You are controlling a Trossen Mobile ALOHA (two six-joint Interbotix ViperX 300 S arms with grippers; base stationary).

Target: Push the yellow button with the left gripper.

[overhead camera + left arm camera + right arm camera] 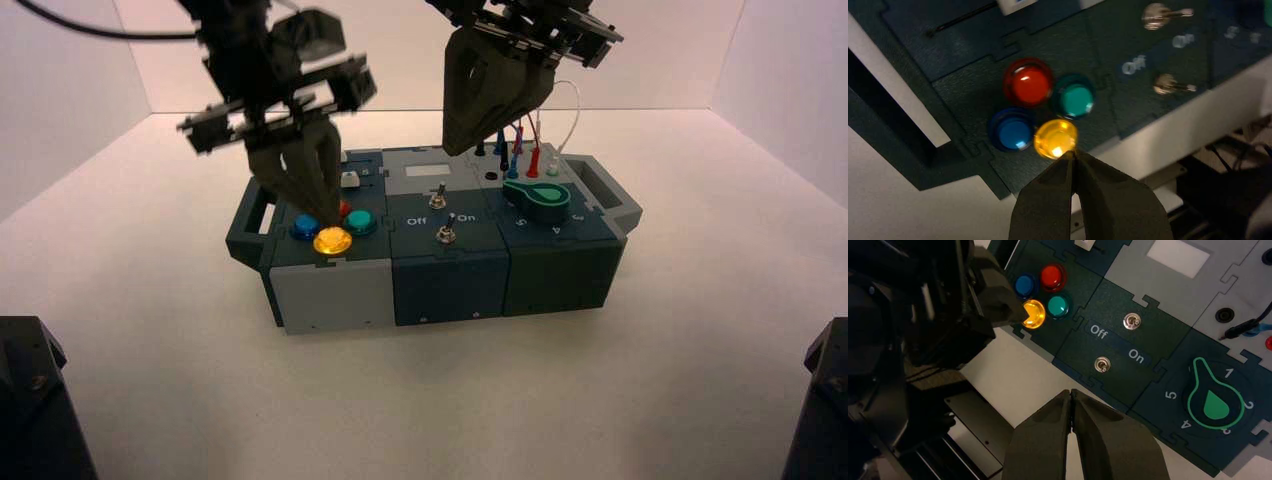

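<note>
- The yellow button [332, 241] sits at the box's near left, in a cluster of four.
- The left gripper [1083, 200], fingers together, has its tips at the yellow button.
- Blue [1014, 135], red [1030, 85] and teal-green buttons [1076, 100] surround it.
- The right gripper [1071, 392] hovers above the box [450, 230], closed.

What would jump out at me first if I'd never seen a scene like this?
Probably the bright yellow button, nearest the front edge of the cluster on the box's left part, with the left pincer right at it. Next, the big green-outlined knob on the box's right part. The right pincer hangs above the box.
</note>
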